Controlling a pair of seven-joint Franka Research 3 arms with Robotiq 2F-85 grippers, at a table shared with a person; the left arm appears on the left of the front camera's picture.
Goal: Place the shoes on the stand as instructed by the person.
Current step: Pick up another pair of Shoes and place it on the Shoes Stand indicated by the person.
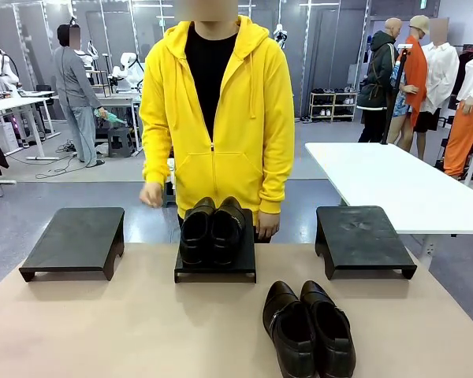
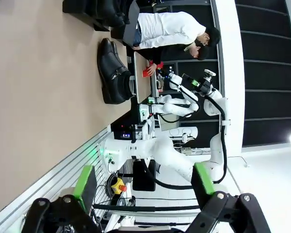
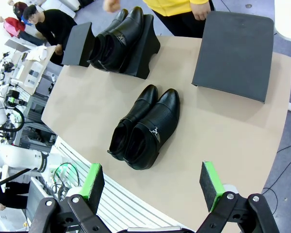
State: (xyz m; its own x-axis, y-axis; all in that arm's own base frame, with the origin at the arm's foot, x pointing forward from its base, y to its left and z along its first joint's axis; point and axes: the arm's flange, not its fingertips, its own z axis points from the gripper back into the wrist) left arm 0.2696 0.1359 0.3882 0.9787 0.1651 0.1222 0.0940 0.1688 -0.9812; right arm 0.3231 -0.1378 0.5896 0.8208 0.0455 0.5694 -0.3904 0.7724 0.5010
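On the middle stand point(image 1: 215, 272), one pair of shoes point(image 1: 212, 228).

The light was bright and even, from overhead. The shoes point(image 1: 293, 331) carried soft glare, shadows were faint, and both wrist views bowed at their edges.

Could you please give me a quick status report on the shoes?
Left gripper, right gripper open, empty. First pair on the middle stand; second pair on the table, untouched. Left stand, right stand bare; person right behind the middle one.
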